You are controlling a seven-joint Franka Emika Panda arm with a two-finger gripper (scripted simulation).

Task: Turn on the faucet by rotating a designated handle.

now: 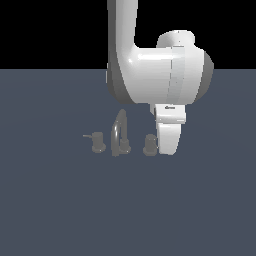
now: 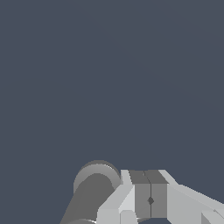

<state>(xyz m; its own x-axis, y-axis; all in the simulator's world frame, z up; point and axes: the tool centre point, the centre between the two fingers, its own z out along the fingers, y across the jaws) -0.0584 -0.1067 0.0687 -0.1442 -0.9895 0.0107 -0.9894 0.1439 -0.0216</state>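
- The faucet (image 1: 120,135) stands on the dark worktop (image 1: 60,210), its arched spout in the middle and a stubby post on each side.
- The post on the exterior view's left shows a thin rod pointing left; the handle (image 1: 149,145) on the right sits just beside the gripper (image 1: 167,150), its rod hidden.
- Whether the handle has turned at all cannot be told; judging by this, the rotation is under way or about to begin.
- In the wrist view the gripper's fingers (image 2: 142,197) are pressed together, pinching nothing, with a grey cylinder (image 2: 94,188) just beside them, perhaps touching.
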